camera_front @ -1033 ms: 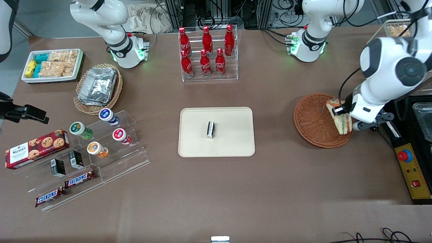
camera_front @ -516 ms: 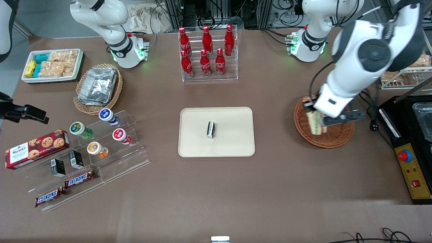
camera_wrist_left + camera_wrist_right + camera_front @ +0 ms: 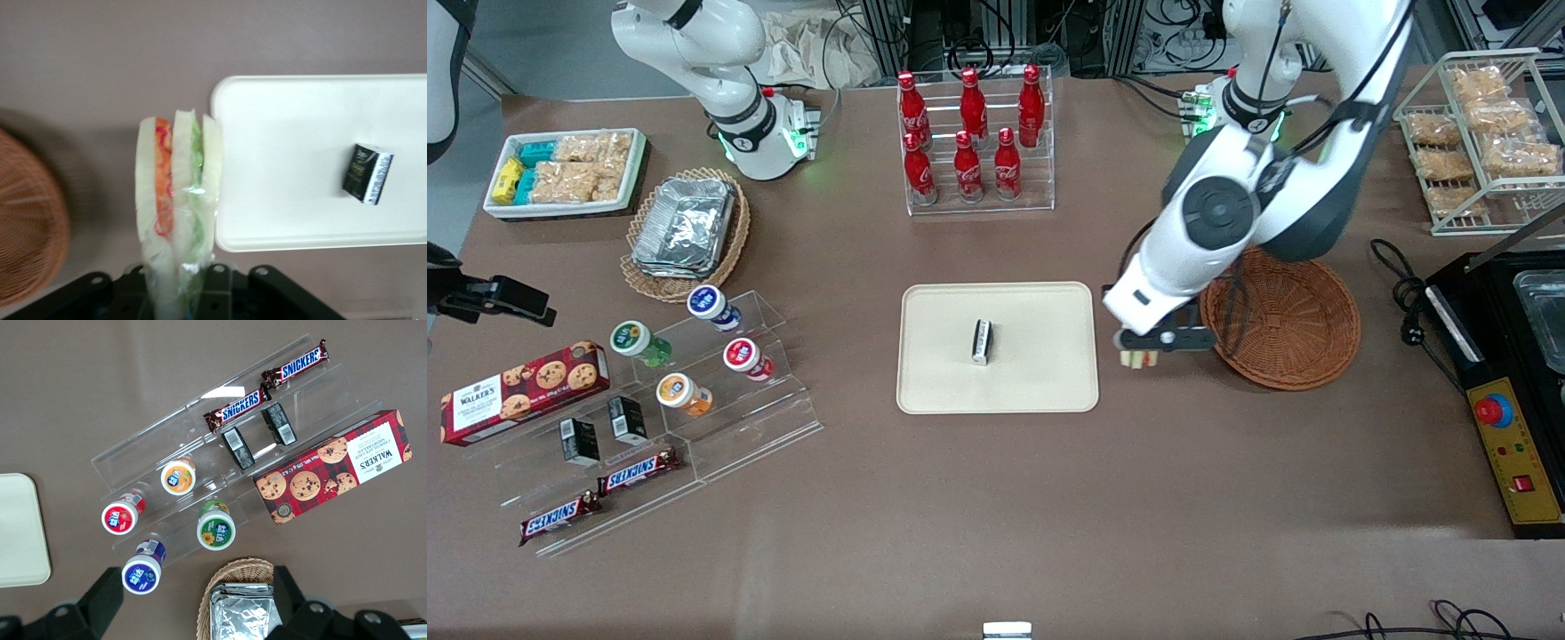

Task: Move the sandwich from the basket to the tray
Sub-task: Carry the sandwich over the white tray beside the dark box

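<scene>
With the sandwich (image 3: 177, 200) pinched upright in the closed jaws of the gripper (image 3: 1141, 351), mid-carry between basket (image 3: 1303, 356) and tray (image 3: 1040, 382), next move is probably sliding over the tray's bare part, clear of the black packet (image 3: 982, 341), then lowering and releasing.

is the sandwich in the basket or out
Out: the tool holds the sandwich between basket and tray.
</scene>
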You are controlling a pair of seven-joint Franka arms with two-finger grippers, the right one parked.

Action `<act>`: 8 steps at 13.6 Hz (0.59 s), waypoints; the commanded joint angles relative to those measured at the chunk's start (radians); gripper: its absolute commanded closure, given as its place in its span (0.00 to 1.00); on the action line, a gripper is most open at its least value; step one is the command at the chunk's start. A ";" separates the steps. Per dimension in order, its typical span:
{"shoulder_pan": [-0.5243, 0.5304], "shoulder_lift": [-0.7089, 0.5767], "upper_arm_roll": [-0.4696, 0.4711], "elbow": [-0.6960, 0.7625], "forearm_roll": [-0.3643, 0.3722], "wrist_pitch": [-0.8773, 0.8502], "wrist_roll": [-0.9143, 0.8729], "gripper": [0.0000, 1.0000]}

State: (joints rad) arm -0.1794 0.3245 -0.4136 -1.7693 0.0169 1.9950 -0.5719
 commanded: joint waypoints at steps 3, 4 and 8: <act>-0.116 0.183 0.006 0.044 0.159 0.232 -0.236 1.00; -0.124 0.212 0.006 0.044 0.208 0.270 -0.276 1.00; -0.143 0.292 0.006 0.033 0.293 0.326 -0.332 1.00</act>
State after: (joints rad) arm -0.3046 0.5888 -0.4129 -1.7635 0.2644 2.3194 -0.8603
